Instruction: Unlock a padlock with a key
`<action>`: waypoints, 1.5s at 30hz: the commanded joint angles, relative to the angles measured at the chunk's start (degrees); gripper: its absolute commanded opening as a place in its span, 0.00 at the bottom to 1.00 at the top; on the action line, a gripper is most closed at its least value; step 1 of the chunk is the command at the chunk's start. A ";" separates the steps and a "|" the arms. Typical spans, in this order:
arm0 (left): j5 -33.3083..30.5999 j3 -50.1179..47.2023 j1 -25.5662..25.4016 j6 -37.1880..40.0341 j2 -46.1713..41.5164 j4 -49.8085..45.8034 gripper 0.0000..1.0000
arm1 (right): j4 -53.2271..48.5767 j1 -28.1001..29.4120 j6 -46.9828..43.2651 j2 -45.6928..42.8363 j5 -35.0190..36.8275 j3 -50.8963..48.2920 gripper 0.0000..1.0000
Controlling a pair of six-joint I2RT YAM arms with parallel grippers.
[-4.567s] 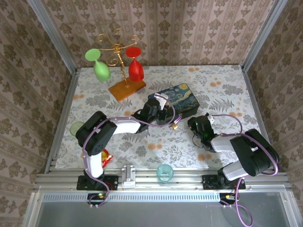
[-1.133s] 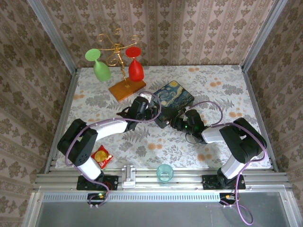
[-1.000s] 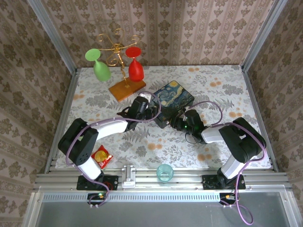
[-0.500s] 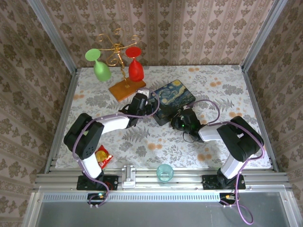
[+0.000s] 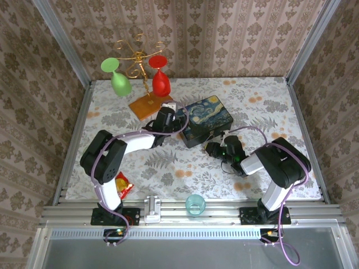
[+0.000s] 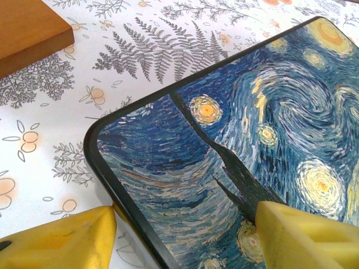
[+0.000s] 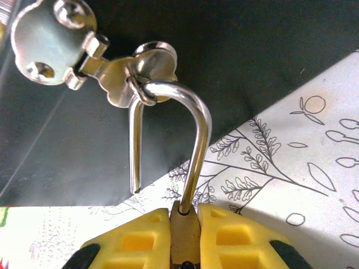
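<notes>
Right wrist: right gripper (image 7: pixel 185 216) clenched on the padlock (image 7: pixel 200 143), brass body pinched between yellow fingers.
Padlock: loop hooked through the clasp (image 7: pixel 120 78) on the box (image 7: pixel 235 50); one leg in the body, the other end hanging free.
Left wrist: left gripper (image 6: pixel 185 216) released, fingers straddling a corner of the box.
Top: box mid-table (image 5: pixel 269 106), a gripper at each side.

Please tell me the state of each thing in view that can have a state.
painted box: lid shut
padlock: shackle open, hooked through the box's clasp
right claw: shut on the padlock
left claw: open, astride the box's corner
green glass: hanging upside down on the rack
red glass: hanging upside down on the rack
teal cup: upright
</notes>
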 commanded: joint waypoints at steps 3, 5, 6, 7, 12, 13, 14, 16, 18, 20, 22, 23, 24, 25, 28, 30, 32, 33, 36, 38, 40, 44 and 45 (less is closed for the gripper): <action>-2.26 1.48 -0.10 2.08 1.90 -5.73 0.67 | 6.87 -0.93 2.36 3.42 -4.09 -3.79 0.00; -3.90 2.64 -0.91 3.45 2.04 -7.54 0.68 | 9.47 -1.01 3.85 4.72 -4.52 -4.10 0.00; -4.89 3.35 -1.25 4.40 2.50 -8.67 0.69 | 10.69 -1.09 5.28 5.61 -4.02 -4.24 0.00; -5.58 4.04 -1.38 5.01 3.22 -9.85 0.69 | 12.07 -1.08 6.30 6.49 -3.86 -4.27 0.00; -9.79 5.54 -3.23 9.13 6.79 -12.58 0.64 | 23.02 -0.99 14.56 12.53 -1.52 -4.60 0.00; -9.80 5.43 -3.28 9.28 7.34 -12.39 0.63 | 23.08 -0.64 14.94 12.67 -0.80 -4.30 0.00; -9.68 5.04 -3.35 9.41 7.75 -12.03 0.62 | 23.11 -0.22 15.03 12.35 -0.10 -4.19 0.00; -10.21 4.87 -3.53 10.34 8.91 -11.85 0.58 | 22.94 0.31 15.37 11.07 1.40 -4.40 0.00; -10.74 4.90 -3.53 11.24 10.08 -12.10 0.54 | 22.96 0.26 16.71 9.48 3.59 -5.32 0.00; -10.73 4.58 -3.58 11.59 10.79 -11.83 0.53 | 23.00 0.21 17.40 8.52 4.80 -5.63 0.00; -10.82 4.22 -3.85 12.37 11.03 -11.39 0.50 | 22.96 0.21 18.68 8.33 6.38 -5.61 0.00; -11.00 4.24 -4.14 12.88 11.26 -11.34 0.49 | 23.09 0.17 19.62 8.26 7.18 -5.40 0.00; -11.17 4.37 -4.38 13.55 11.50 -11.37 0.49 | 23.19 0.21 20.35 8.40 8.02 -5.18 0.00; -11.21 4.57 -4.46 13.98 11.70 -11.55 0.48 | 23.32 0.25 21.03 8.35 9.09 -4.85 0.00; -11.19 4.25 -4.78 14.52 11.69 -11.40 0.48 | 23.38 1.09 21.48 7.47 12.15 -3.14 0.00; -11.16 3.96 -4.76 14.80 11.48 -11.19 0.48 | 23.21 2.16 21.35 5.35 15.59 -2.89 0.00; -11.14 3.85 -4.74 14.91 11.46 -11.21 0.47 | 23.21 2.56 22.32 3.74 19.20 -3.55 0.00; -11.16 3.88 -4.74 15.04 11.53 -11.19 0.47 | 23.23 2.63 22.92 2.91 21.15 -4.16 0.00; -10.97 3.60 -4.81 15.13 11.46 -10.92 0.47 | 23.06 3.34 24.52 1.67 26.78 -5.43 0.00; -11.10 3.27 -4.86 15.26 11.37 -10.50 0.46 | 23.12 3.46 25.48 1.85 27.70 -5.09 0.00; -11.29 3.24 -4.82 15.48 11.37 -10.53 0.46 | 22.99 3.59 25.71 1.62 28.29 -4.75 0.00; -11.31 3.07 -4.85 15.41 11.55 -10.40 0.46 | 22.74 3.95 26.43 1.67 30.22 -5.09 0.00; -11.32 3.04 -4.83 15.39 11.42 -10.40 0.46 | 22.66 3.78 26.58 1.64 30.41 -5.50 0.00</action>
